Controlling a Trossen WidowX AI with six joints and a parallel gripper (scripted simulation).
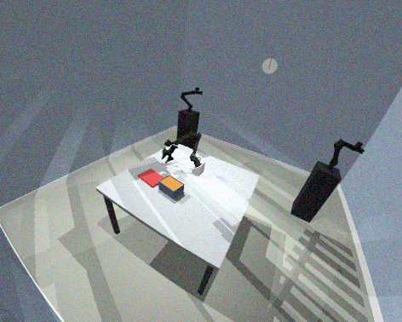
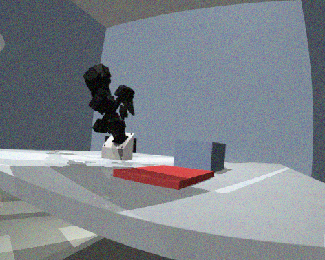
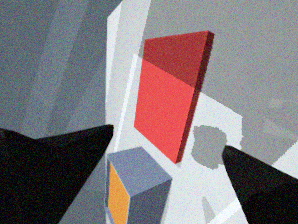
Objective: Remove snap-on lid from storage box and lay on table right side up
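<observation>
The red lid point(image 1: 150, 177) point(image 2: 162, 172) point(image 3: 165, 105) lies flat on the white table point(image 1: 199, 221), its smooth flat face up; its underside is hidden. The blue-grey storage box point(image 1: 168, 190) point(image 2: 193, 155) point(image 3: 140, 170) stands upright beside it, with the lid off and orange showing in its top. A narrow strip of table shows between lid and box in the wrist view. My gripper point(image 1: 167, 158) point(image 2: 128, 115) point(image 3: 167, 140) is open and empty. It hangs above the table on the arm-base side of the lid, clear of lid and box.
My arm's pale base block point(image 1: 198, 169) point(image 2: 117, 153) stands on the table beyond the box. Two more arms stand on black pedestals point(image 1: 187, 125) point(image 1: 316, 192) off the table. A table edge point(image 2: 144, 220) runs near the lid. Shadows cross the table.
</observation>
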